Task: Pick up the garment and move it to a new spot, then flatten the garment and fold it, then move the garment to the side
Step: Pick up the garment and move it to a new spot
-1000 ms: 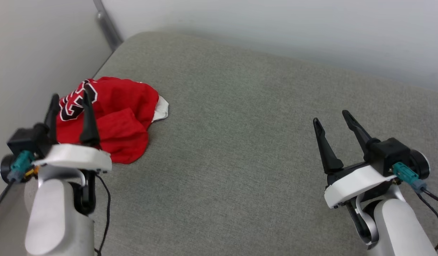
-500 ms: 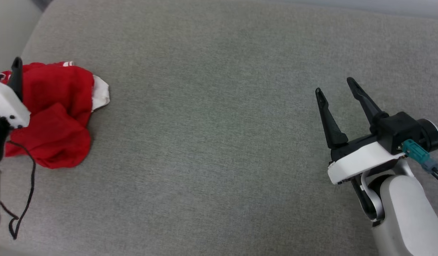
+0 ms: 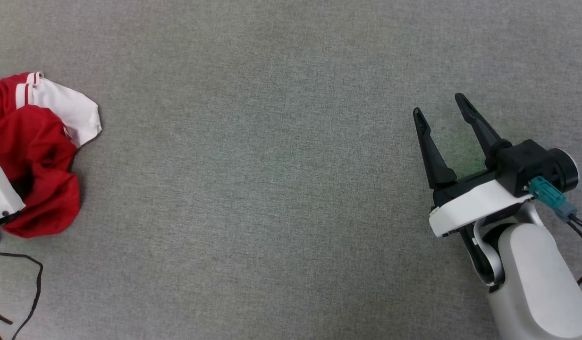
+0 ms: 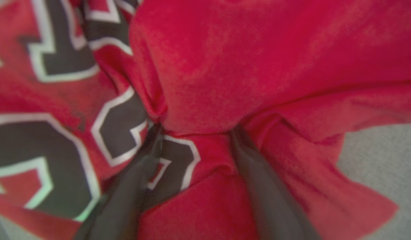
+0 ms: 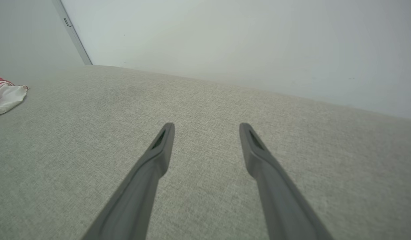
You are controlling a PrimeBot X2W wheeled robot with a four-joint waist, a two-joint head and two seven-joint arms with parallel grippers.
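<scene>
Garment (image 3: 36,156): crumpled, not lifted.
Left gripper (image 4: 196,130): spread, tips in garment.
Right gripper (image 3: 437,104): spread, far from garment.
Remaining: all steps.

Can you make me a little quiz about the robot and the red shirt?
1. True or false: the garment lies neatly folded.
2. Fill in: the right end effector is over the grey fabric surface with its fingers ____, holding nothing.
3. Which one pokes into the crumpled garment? A) right end effector B) left end effector C) neither
Key: 1 false; 2 open; 3 B.
</scene>
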